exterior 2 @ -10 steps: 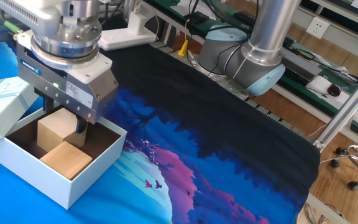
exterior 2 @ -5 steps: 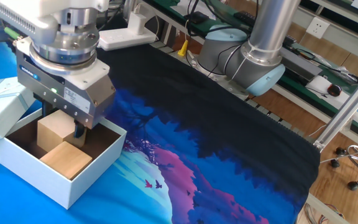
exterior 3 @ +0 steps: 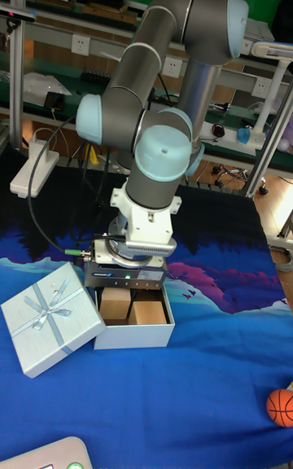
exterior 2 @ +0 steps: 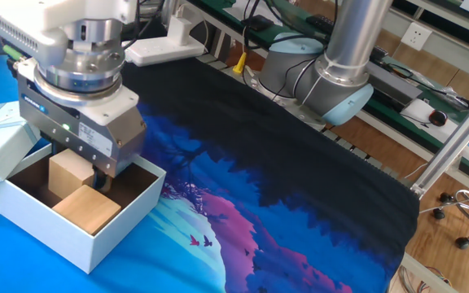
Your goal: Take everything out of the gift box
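Observation:
The pale gift box (exterior 2: 51,232) stands open on the blue cloth, and its bowed lid (exterior 2: 2,142) leans against the box's left side. Two light-wood blocks lie inside: a paler block (exterior 2: 63,175) at the back and a tanner block (exterior 2: 86,208) in front. My gripper (exterior 2: 78,172) reaches down into the box, open, over the paler block. One dark finger (exterior 2: 101,176) shows close to that block's right face, while the other is hidden. In the tall view the gripper (exterior 3: 126,288) covers the back of the box (exterior 3: 134,332), with both blocks (exterior 3: 148,312) showing below it.
A white power strip (exterior 2: 165,45) lies at the back edge of the table, near the arm's base (exterior 2: 300,69). An orange ball (exterior 3: 281,406) rests at the front right of the cloth. The lid (exterior 3: 50,328) lies left of the box.
The gripper has sunk lower into the box and shifted slightly left, covering more of the paler block. Both blocks and the box have stayed put.

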Controlling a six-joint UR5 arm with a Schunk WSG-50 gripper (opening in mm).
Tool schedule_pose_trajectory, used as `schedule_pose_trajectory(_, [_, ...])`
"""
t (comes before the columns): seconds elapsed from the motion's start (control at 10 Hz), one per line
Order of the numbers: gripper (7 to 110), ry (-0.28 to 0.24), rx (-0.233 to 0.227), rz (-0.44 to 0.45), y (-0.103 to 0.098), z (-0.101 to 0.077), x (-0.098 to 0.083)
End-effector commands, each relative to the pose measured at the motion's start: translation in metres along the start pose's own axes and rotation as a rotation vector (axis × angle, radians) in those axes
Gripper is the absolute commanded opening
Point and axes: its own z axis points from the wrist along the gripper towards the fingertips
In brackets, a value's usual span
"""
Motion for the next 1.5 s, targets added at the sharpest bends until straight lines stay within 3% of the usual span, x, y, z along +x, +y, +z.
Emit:
schedule_pose_trajectory(0.0, [7,-0.015,-0.027,0.045,0.008,0.003,0.0])
schedule_pose_trajectory(0.1, [7,-0.007,-0.041,0.044,0.011,-0.004,0.004])
schedule_pose_trajectory(0.2, [7,0.015,-0.073,0.039,0.017,-0.021,0.011])
schedule_pose_trajectory(0.4, [7,0.005,-0.155,0.001,0.036,-0.054,0.019])
schedule_pose_trajectory(0.6, [7,0.026,-0.118,-0.027,0.046,-0.104,0.032])
schedule_pose_trajectory(0.7, [7,0.034,-0.109,-0.017,0.063,-0.126,0.035])
schedule_pose_trajectory(0.8, [7,0.033,-0.146,0.023,0.097,-0.139,0.038])
schedule_pose_trajectory(0.9, [7,-0.025,-0.219,0.039,0.128,-0.134,0.034])
schedule_pose_trajectory(1.1, [7,-0.051,-0.288,0.143,0.17,-0.111,0.037])
schedule_pose_trajectory(1.2, [7,-0.052,-0.304,0.176,0.181,-0.099,0.036])
schedule_pose_trajectory(1.4, [7,-0.09,-0.24,0.196,0.176,-0.06,0.024])
